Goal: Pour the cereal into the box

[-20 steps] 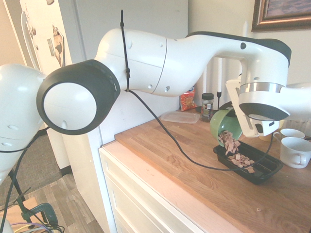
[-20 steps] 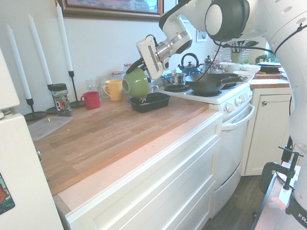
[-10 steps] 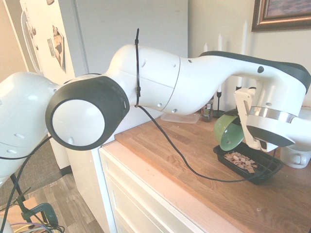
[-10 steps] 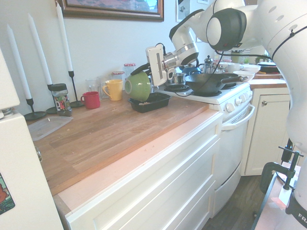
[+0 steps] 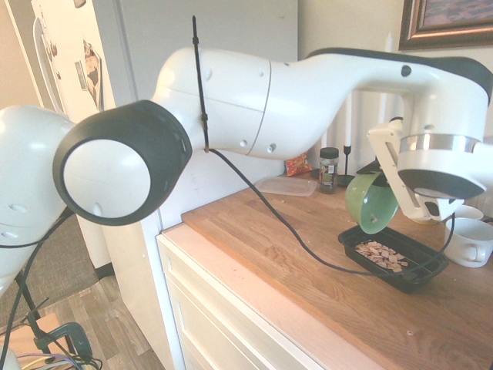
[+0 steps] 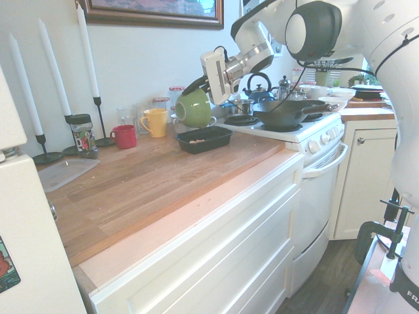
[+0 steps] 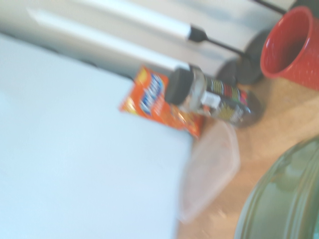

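The gripper, pinched shut on the bowl, tilts it just above the box's rim, cereal inside, mug close beside.

Saw wooden countertop. Directly on it: black tray, red mug, yellow mug, lidded jar, clear flat container near jar, candle holders. White cup stood beside tray.

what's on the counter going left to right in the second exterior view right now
Clear flat container, jar with a dark lid, red mug, yellow mug, black tray
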`<state>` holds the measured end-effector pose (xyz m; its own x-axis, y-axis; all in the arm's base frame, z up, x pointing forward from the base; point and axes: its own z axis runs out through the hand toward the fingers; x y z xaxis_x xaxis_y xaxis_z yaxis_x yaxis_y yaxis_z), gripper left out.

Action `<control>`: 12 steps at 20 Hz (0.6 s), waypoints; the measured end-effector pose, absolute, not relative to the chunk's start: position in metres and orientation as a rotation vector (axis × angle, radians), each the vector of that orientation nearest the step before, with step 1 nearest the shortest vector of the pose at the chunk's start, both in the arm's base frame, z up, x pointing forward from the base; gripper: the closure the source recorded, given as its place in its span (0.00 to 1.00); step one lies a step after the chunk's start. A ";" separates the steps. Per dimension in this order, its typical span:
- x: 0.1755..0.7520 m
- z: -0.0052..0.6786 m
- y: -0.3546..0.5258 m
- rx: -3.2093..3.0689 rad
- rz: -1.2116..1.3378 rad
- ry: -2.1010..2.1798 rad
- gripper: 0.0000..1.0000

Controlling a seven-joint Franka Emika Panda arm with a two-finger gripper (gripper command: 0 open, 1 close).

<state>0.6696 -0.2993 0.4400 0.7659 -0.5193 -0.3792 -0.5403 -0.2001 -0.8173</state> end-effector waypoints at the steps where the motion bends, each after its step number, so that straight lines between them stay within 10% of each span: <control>1: 0.672 0.458 -0.285 -1.902 0.024 0.834 1.00; 12: 0.716 0.472 -0.070 -2.548 -0.106 1.039 1.00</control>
<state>0.7158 -0.0705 0.4722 0.7232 -0.6867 -0.0746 -0.6576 -0.6515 -0.3783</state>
